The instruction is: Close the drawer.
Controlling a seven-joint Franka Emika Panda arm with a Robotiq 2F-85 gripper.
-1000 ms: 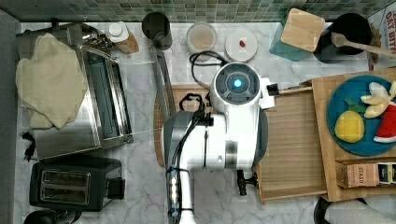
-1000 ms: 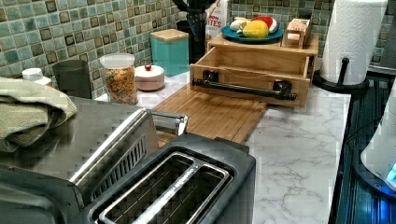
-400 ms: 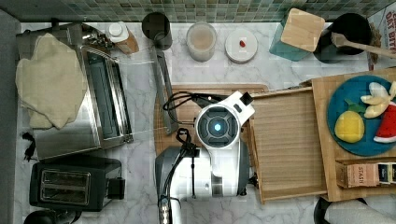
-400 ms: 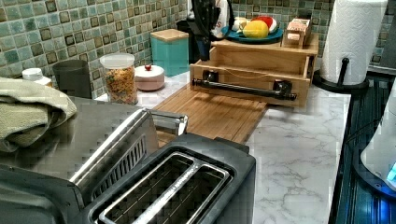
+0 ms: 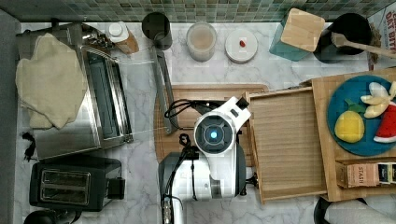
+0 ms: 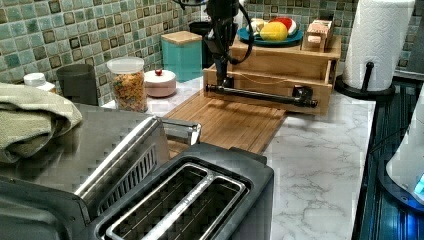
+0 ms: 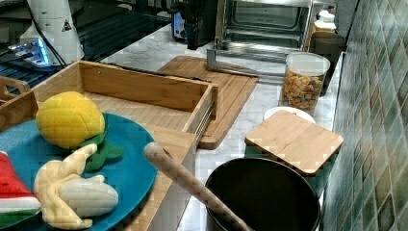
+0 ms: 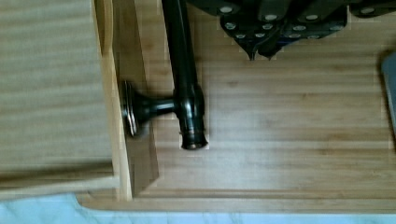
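- Seen from the top view, the drawer (image 5: 287, 144) stands pulled out of its bamboo box (image 5: 321, 100) toward nine o'clock, its striped floor bare and open to the camera.
- The drawer's front edge hangs over the cutting board (image 5: 215, 91), which lies flat on the marble counter (image 5: 140, 186) at nine o'clock of the box.
- The white arm (image 5: 214, 135) sits over that front edge in the top view, with the drawer at its three o'clock.
- In the left view the gripper (image 6: 224, 75) comes down to the dark handle (image 6: 260, 95) on the drawer's front, near the handle's nine o'clock end.
- In the wrist view the gripper (image 8: 261, 52) hangs above the cutting board, just beside the handle's bar (image 8: 184, 70), on the side away from the drawer front.
- Its fingertips (image 8: 252, 50) are drawn together, nearly touching, with nothing between them.
- I cannot tell whether they touch the bar.
- On top of the box rests a blue plate (image 5: 345, 93) with toy fruit.
- In the top view a toaster oven (image 5: 100, 102) with a towel (image 5: 46, 84) on it stands at nine o'clock of the cutting board, and a black toaster (image 5: 70, 184) at about seven o'clock.
- A cereal jar (image 5: 201, 41) stands at twelve o'clock of the cutting board, by the tiled wall.
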